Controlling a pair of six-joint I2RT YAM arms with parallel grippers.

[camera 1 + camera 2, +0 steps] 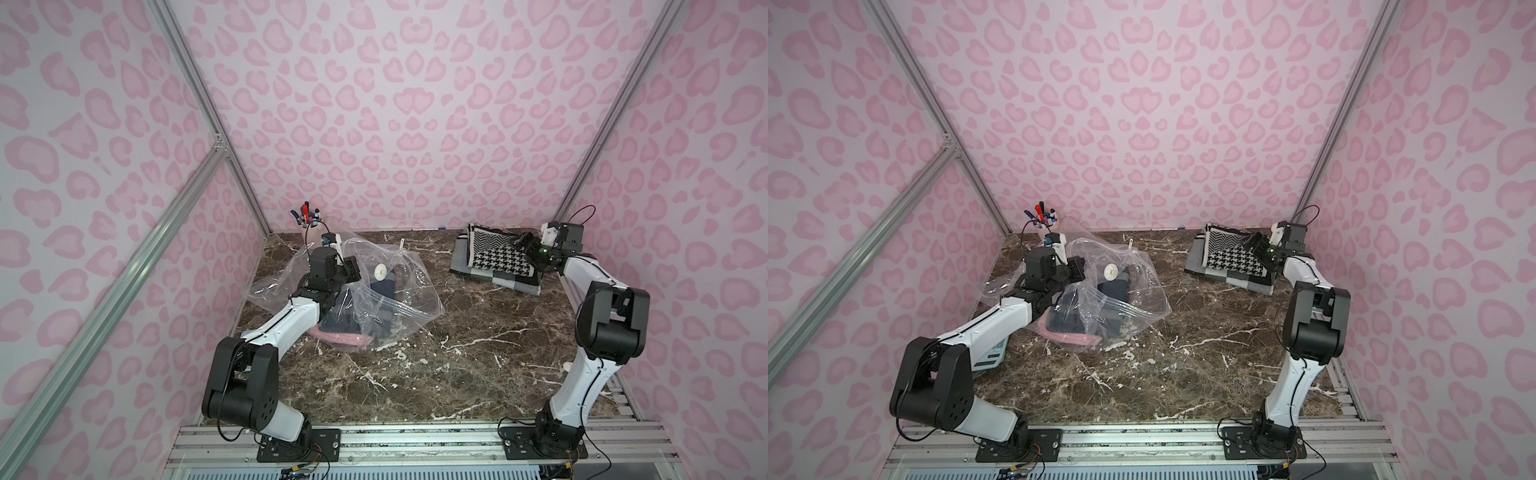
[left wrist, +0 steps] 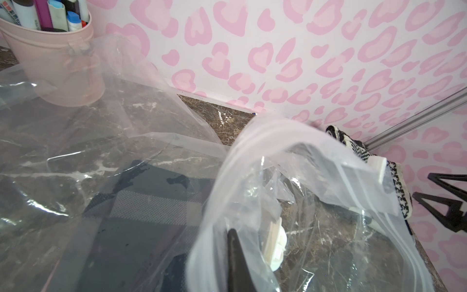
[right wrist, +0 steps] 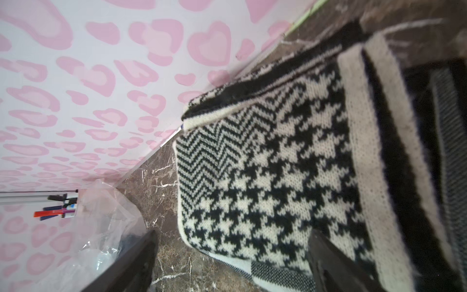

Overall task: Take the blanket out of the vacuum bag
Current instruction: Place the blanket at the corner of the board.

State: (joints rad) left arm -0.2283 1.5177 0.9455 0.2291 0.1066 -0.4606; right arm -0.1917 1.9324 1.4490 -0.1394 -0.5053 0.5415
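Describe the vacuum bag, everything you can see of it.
The vacuum bag is large, clear, crinkly plastic, lying crumpled on the marble table on the left arm's side, near the pen cup. It has a round white valve cap, a zip-seal edge and a small white slider clip. Dark and pink folded fabric shows inside. The shut left gripper appears to pinch its raised zip edge.

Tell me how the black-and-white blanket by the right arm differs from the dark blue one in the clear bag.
The houndstooth blanket is black-and-white knit; the dark blue blanket has a grey check. The houndstooth blanket lies uncovered on a grey checked blanket on the table; the dark blue blanket sits inside the vacuum bag, above pink fabric. Both are folded.
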